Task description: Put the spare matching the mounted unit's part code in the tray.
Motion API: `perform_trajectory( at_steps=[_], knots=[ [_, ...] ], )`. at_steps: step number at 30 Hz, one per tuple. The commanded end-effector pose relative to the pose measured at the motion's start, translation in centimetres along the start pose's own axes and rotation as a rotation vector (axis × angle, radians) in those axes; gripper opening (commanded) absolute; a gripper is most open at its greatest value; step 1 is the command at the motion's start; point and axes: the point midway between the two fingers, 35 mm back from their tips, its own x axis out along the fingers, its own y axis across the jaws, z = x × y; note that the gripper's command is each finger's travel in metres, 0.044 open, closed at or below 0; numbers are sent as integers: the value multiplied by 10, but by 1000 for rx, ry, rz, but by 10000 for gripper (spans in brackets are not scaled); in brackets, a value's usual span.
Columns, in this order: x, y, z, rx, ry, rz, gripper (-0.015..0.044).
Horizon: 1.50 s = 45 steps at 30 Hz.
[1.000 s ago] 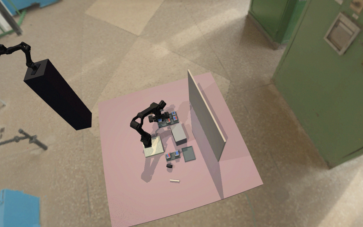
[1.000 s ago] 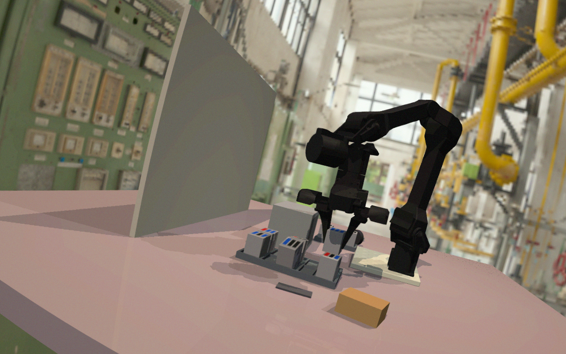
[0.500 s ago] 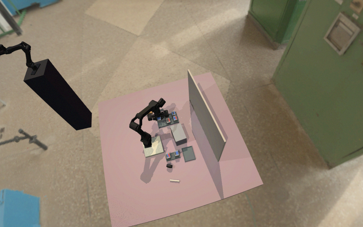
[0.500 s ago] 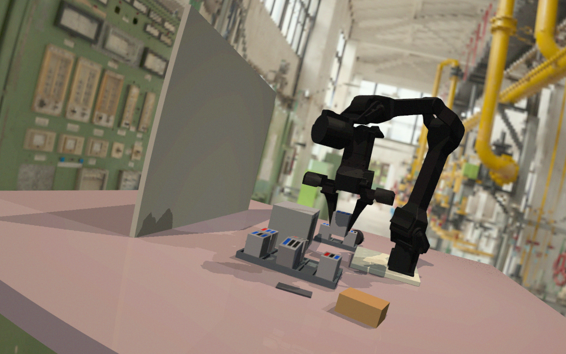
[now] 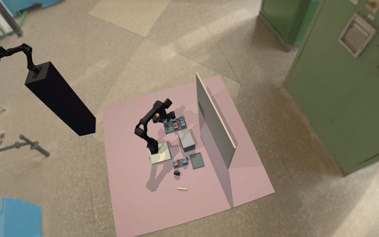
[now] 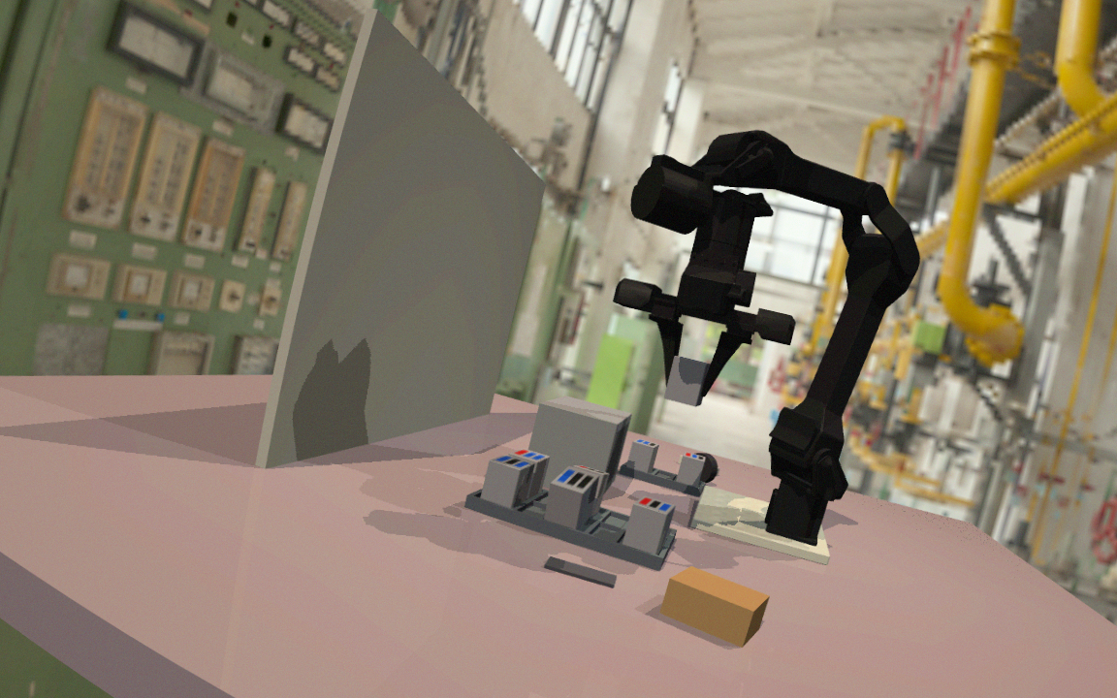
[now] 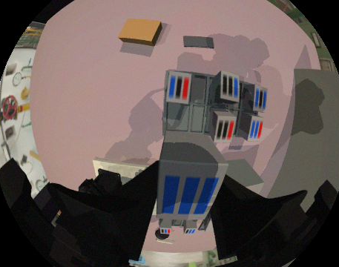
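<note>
My gripper (image 6: 689,382) (image 7: 183,167) is shut on a grey block (image 6: 686,388) (image 7: 189,193) with three blue bars on top, held above the table. Below it, the spares rack (image 5: 170,128) (image 6: 562,531) (image 7: 199,116) holds several grey blocks with differently coloured bars; some slots are empty. A smaller rack (image 6: 662,476) beyond has two barred blocks (image 5: 175,162) (image 5: 184,160). The flat grey-green tray (image 5: 197,161) beside it is empty. A large grey box (image 5: 186,139) (image 6: 578,442) stands between the racks and shows no readable code. I cannot tell which thing is the mounted unit.
A tall upright grey panel (image 5: 214,123) (image 6: 406,260) (image 7: 314,148) stands beside the racks and box. An orange block (image 6: 715,606) (image 7: 140,30) and dark strip (image 6: 580,571) (image 7: 198,41) lie near the spares rack. A black round object (image 5: 176,173) and cream strip (image 5: 182,188) lie past the small rack.
</note>
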Motion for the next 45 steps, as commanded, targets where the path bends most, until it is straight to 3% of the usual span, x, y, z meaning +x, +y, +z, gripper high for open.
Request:
perform_trajectory(
  at_steps=[1, 22, 45],
  knots=[
    [-8, 2, -2, -5, -4, -6, 0],
    [-15, -75, -41, 69, 13, -44, 0],
    [-19, -153, -142, 116, 54, -47, 0]
  ],
)
